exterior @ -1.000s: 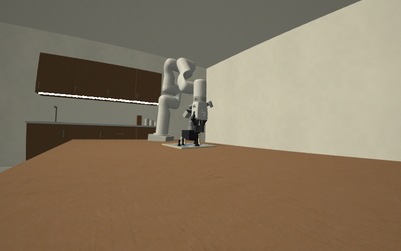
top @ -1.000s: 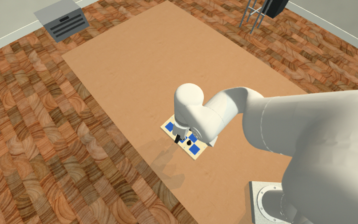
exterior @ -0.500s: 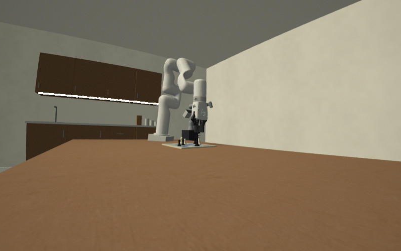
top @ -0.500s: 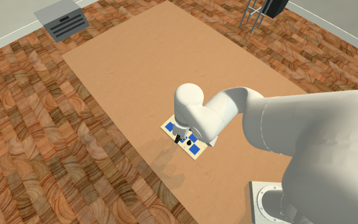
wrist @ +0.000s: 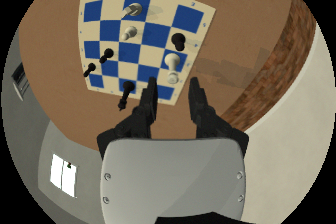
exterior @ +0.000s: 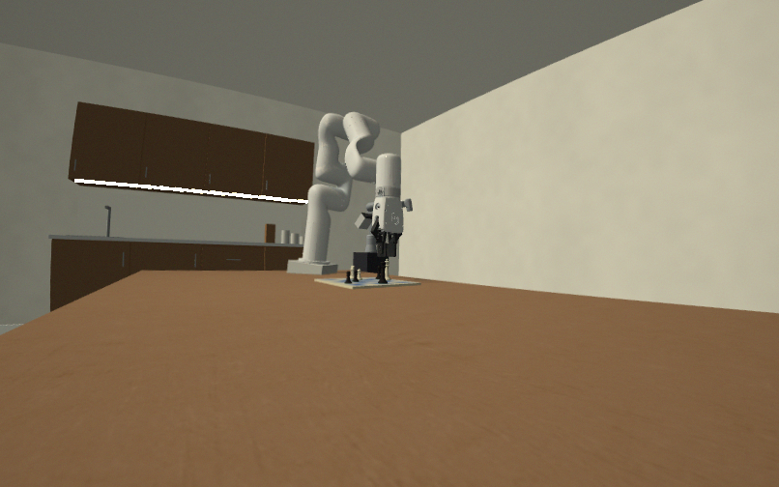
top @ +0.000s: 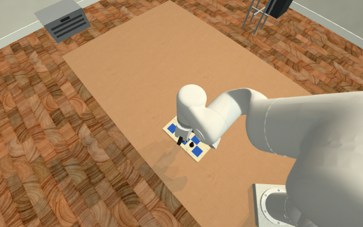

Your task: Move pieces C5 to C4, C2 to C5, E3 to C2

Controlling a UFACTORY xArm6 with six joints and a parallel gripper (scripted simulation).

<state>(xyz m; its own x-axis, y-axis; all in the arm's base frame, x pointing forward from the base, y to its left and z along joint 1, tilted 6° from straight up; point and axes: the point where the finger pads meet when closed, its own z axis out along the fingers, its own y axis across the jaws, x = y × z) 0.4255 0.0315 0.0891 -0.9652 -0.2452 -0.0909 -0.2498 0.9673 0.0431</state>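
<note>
The small blue-and-cream chessboard [top: 198, 159] [exterior: 402, 282] [wrist: 92, 1] lies on the brown table, close to the arm's base. Several black and white pieces stand on it. In the wrist view a black piece [wrist: 178, 40] and a white piece [wrist: 174, 60] [wrist: 174, 77] stand in a row on the board's right side. A black piece [wrist: 126, 90] stands by the left finger, and two black pawns [wrist: 107, 54] [wrist: 90, 69] stand at the left. My gripper [wrist: 173, 86] [top: 180, 140] [exterior: 385, 246] hangs above the board's near edge. Its fingers are apart and hold nothing. I cannot read the edge letters.
The arm's link hides much of the board in the top view. A grey cabinet [top: 62, 19] and a metal stand [top: 257, 14] stand on the floor beyond the table. The arm's base plate [top: 264, 203] sits near the middle of the table's end.
</note>
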